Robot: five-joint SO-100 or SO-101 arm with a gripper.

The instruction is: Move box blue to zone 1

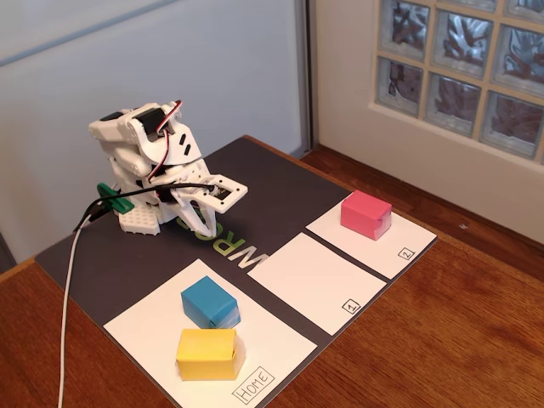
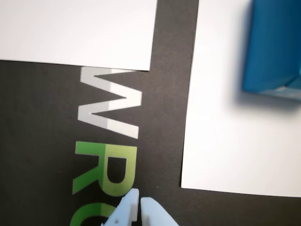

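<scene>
Blue box (image 1: 209, 301) near front-left bench corner, light, crushable paper; pinch flat opposite sides gently. Gripper (image 2: 139, 203) clenched, empty, over mat.

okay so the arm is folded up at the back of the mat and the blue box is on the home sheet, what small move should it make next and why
Probably open the gripper and reach toward the blue box. In the wrist view the fingertips sit nearly together over the dark mat, and the box shows only at the upper right edge. It rests on the Home sheet beside the yellow box, and the sheet marked 1 has nothing on it.
</scene>
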